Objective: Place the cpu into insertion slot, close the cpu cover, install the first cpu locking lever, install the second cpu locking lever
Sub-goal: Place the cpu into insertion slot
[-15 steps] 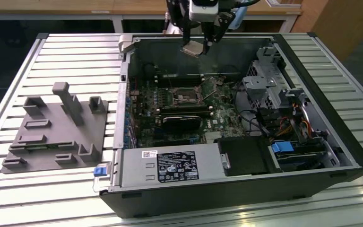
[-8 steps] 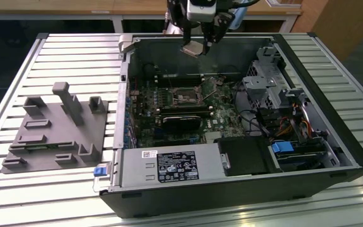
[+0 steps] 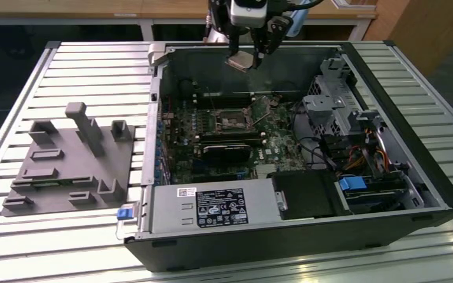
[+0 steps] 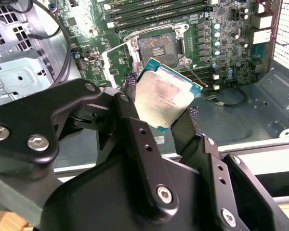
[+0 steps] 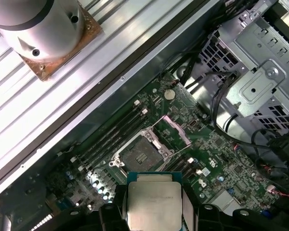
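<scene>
Claw [image 4: 163, 98] is clamped on the cpu [image 5: 153, 207] by two opposite edges. Chip is tilted and held in the air over the far end of the open computer case [image 3: 289, 247]. Below it the insertion slot [image 5: 137, 155] is bare, dark pin field exposed; chip is clear of it, not seated. Its cpu cover [image 5: 176, 130] stands flipped up off the socket. My read: zero of four steps done, with placing, cover and both levers all outstanding. Levers are thin but visible beside the socket. Case lies on a slatted metal table [image 3: 92, 53], with a grey fixture block [image 3: 69, 165] at the exterior view's left. Wooden panel [image 3: 415, 23] beyond the far edge.
</scene>
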Robot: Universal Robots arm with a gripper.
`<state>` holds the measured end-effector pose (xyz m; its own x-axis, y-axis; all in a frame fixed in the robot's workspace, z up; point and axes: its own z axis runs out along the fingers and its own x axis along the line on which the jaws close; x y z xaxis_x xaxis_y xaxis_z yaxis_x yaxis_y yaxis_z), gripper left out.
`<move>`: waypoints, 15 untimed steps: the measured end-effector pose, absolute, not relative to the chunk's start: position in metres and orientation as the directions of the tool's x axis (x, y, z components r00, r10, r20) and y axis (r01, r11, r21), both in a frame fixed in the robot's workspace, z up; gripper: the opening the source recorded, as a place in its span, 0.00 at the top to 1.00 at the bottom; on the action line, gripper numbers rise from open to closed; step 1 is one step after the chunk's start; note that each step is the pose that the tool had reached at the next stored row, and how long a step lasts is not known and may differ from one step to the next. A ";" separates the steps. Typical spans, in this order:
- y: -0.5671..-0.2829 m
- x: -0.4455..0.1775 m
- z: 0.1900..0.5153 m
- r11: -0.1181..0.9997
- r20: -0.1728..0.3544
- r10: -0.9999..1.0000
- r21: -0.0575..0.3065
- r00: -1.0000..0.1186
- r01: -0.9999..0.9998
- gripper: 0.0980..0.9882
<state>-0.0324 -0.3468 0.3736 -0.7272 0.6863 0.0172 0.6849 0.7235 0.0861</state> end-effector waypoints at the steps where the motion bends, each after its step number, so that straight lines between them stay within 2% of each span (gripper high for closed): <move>1: -0.347 -0.032 0.374 0.720 0.017 0.690 0.086 -0.724 0.688 0.50; 15: -0.347 -0.032 0.373 0.690 0.017 0.720 0.086 -0.694 0.719 0.50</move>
